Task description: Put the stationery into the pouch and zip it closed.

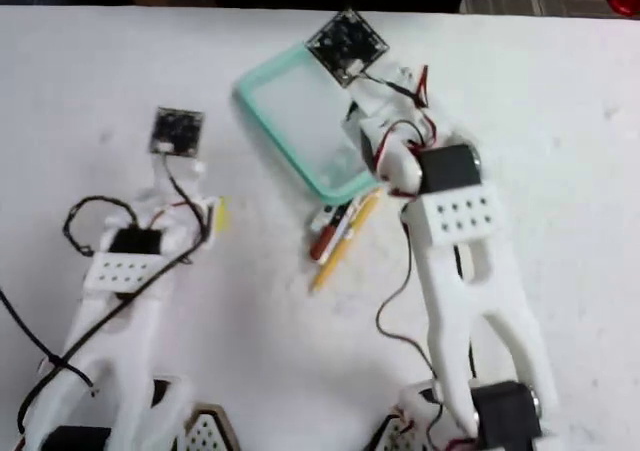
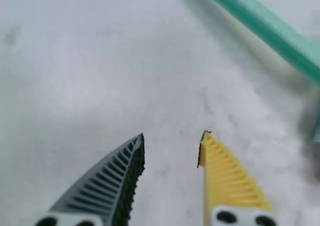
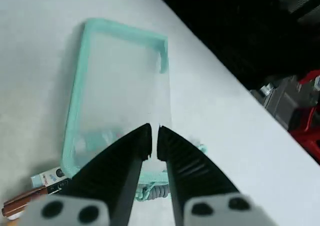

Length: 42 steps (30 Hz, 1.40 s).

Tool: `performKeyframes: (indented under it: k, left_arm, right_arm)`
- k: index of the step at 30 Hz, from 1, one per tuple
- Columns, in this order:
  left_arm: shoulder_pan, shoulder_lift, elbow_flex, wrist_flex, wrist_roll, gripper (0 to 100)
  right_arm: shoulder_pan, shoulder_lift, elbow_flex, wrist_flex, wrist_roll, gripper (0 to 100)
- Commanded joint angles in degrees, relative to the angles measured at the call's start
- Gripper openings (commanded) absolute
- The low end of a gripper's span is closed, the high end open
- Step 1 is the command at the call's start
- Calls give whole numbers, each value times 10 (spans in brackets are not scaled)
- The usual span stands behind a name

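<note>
- Clear pouch (image 1: 300, 111) with a teal edge lies flat toward the far middle of a white table (image 1: 560, 121)
- Pens and a yellow pencil (image 1: 340, 233) lie bunched on the table, just beside the pouch's near corner
- Right gripper (image 3: 154, 133) sits over the pouch, black fingers almost together; no grip visible
- Left gripper (image 2: 172, 146) hovers over bare table near the pouch, fingers apart and holding nothing

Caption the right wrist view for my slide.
Right gripper, jaws nearly shut, over the teal-rimmed pouch; pens beside it.
</note>
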Motion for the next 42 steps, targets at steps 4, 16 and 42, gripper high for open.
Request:
performKeyframes:
  k: [4,16,42]
  left_arm:
    - [-41,-6,-40,2,27,203]
    - [-41,-6,-40,1,29,206]
    - [-14,-5,-10,-33,25,205]
  right_arm:
    - [-8,-45,-176,111,-13,16]
    - [-8,-47,-222,161,-52,16]
    - [208,284,2,12,-200,190]
